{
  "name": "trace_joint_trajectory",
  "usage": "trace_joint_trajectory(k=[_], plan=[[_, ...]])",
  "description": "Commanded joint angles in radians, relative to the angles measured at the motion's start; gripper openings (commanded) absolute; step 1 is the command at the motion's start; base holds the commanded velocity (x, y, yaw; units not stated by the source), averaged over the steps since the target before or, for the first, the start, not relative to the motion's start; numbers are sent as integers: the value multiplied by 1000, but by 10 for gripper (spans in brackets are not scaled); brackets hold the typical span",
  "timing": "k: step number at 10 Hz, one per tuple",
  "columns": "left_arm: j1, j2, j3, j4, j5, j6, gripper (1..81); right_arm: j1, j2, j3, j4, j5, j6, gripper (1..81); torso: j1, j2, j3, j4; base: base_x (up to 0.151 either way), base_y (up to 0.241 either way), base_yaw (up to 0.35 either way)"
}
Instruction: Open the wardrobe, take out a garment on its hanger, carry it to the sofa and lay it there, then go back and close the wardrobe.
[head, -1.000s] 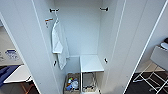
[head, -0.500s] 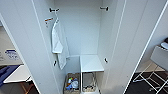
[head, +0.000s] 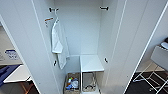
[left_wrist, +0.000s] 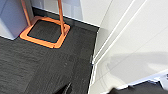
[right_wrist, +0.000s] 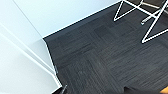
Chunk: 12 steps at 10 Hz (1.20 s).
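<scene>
Inside open wardrobe (head: 82, 32), no black garment visible; white top (head: 59, 45) hangs on hanger (head: 55, 15) at left wall. Expect light, limp, slippery fabric — you grip hanger near hook. Gripper state: cannot tell, either arm.

Landmark: you have the dark grey carpet (right_wrist: 100, 55), laid in square tiles with the grain turned tile to tile.

Wardrobe: its white door (right_wrist: 17, 67) meets the carpet along one side; you see a thin raised edge line running down to a corner at the carpet.

Wall: a pale wall (right_wrist: 62, 12) borders the carpet on the far side of that door, with a white skirting line at the join.

Chair legs: white wire legs (right_wrist: 147, 17) stand on the carpet, well apart from the door (thin rods, crossing in triangles).
</scene>
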Motion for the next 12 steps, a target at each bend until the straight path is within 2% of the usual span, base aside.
trace_joint_trajectory(k=[1, 3, 4, 6, 8, 10, 12], plan=[[-176, -94, -28, -10, 54, -12, 811, 249, -87, -95, 24, -111, 4, 811, 0, 0, 0, 0, 0, 0, 0], [-272, -109, -25, -10, 94, -115, 811, 342, -100, -112, 130, -162, 4, 811, 0, 0, 0, 0, 0, 0, 0], [-311, -118, -4, -12, 97, -229, 811, 385, -112, -103, 240, -212, 4, 811, 0, 1, -1, 0, 0, 0, 0], [-373, -138, 90, -10, 92, -375, 811, 444, -115, -102, 410, -283, 4, 811, 1, 1, -2, 0, 0, 0, 0], [-445, -155, 199, -13, 91, -440, 811, 490, -116, -91, 542, -361, 4, 811, 2, 2, -2, 0, 0, 0, 0], [-512, -148, 285, -12, 91, -517, 811, 505, -115, -31, 650, -405, 4, 811, 2, 2, -2, 0, 0, 0, 0], [-530, -99, 319, -14, 94, -521, 811, 491, -103, 82, 724, -409, 3, 811, 2, 2, -2, 0, 0, 0, 0]])
